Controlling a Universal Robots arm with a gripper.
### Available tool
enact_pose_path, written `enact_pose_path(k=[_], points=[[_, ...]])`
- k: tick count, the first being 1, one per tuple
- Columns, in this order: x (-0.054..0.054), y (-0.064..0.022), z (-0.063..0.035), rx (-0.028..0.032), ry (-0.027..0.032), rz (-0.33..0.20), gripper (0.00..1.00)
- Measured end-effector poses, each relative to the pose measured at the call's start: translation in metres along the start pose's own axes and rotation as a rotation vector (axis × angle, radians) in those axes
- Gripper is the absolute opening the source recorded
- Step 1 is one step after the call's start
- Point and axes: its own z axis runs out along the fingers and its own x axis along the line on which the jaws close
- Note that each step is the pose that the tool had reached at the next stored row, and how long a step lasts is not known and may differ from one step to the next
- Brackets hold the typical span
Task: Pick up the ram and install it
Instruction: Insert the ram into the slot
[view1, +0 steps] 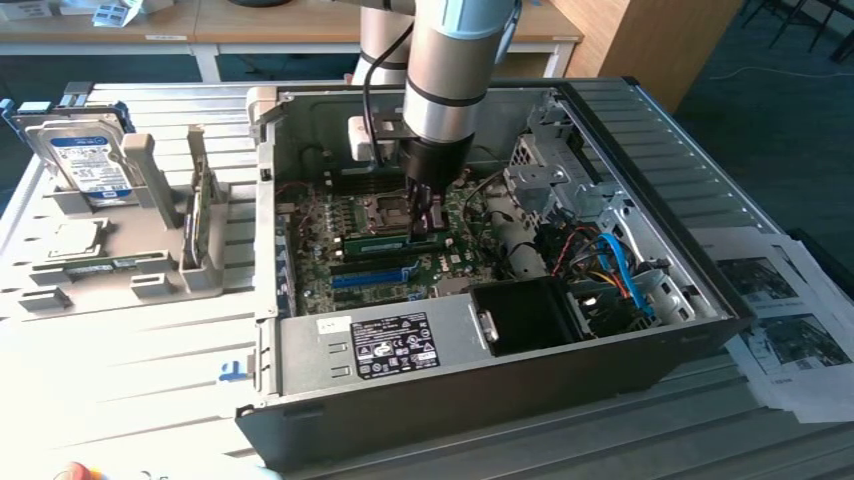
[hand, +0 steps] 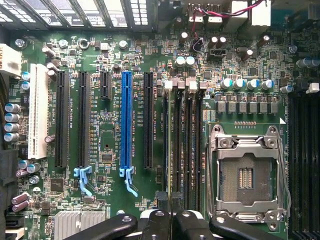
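Clamping the ram (hand: 169, 145), apparently above memory slots (hand: 186, 150)

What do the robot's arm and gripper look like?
The arm is a smooth silver-grey tube with a pale blue-grey joint cover up top and a black cable running alongside. It ends in a black wrist section and a black gripper made of slim links fastened with silver bolts.
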Motion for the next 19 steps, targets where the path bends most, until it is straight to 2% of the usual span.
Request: enact_pose_path(k=[7, 8, 9, 10, 19], points=[[0.0000, -0.0001, 0.0001, 0.0002, -0.0002, 0.000, 0.13], [0.0000, 0.0000, 0.0001, 0.0001, -0.0002, 0.000, 0.18], [0.0000, 0.0000, 0.0001, 0.0000, -0.0001, 0.000, 0.18], [0.0000, 0.0000, 0.0000, 0.0000, -0.0001, 0.000, 0.25], [0.0000, 0.0000, -0.0006, -0.0001, 0.0002, 0.000, 0.25]])
